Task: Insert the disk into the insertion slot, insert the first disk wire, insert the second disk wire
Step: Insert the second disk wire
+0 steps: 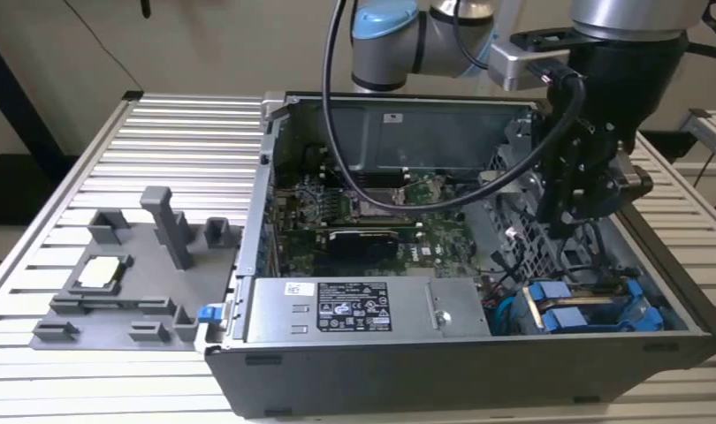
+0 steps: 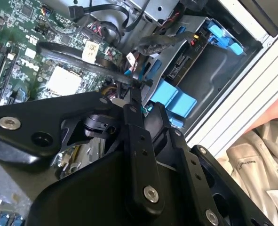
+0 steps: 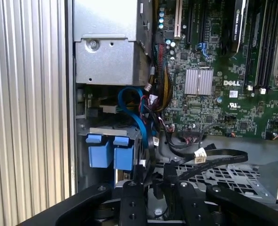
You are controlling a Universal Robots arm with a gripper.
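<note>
Hanging inside open computer case [image 1: 453,375] on ribbed metal table [image 1: 181,141], jaws part open.

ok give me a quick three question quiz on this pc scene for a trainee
1. True or false: the disk sits in the insertion slot, beside the power supply.
2. Where is the gripper? A) over the table outside the case B) inside the computer case, near the disk C) resting on top of the power supply
3. Fill in: the disk's end tabs are ___ in colour.
Key: 1 true; 2 B; 3 blue
</note>
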